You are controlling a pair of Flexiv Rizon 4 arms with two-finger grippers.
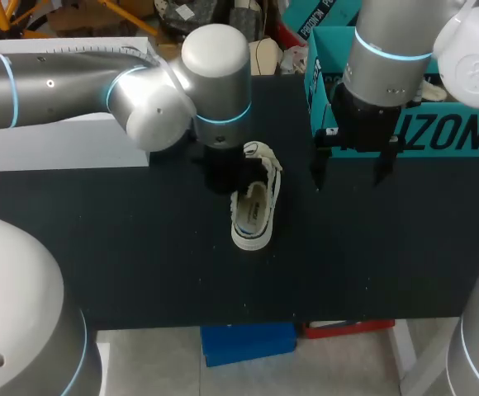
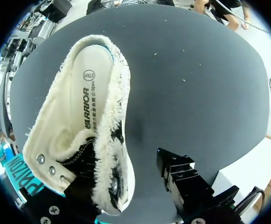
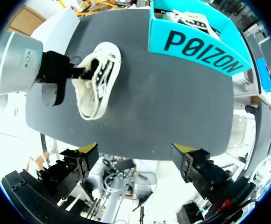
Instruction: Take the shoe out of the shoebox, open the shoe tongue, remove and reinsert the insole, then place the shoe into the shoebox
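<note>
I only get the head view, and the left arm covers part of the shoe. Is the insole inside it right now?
Observer: Yes, the left wrist view shows the insole lying inside the shoe.
Visitor: Is that arm squeezing it?
Observer: No, the left gripper is open; one of its fingers stands clear beside the shoe.
Visitor: What else am I missing?
Observer: The right wrist view shows a white laced thing inside the shoebox.
</note>
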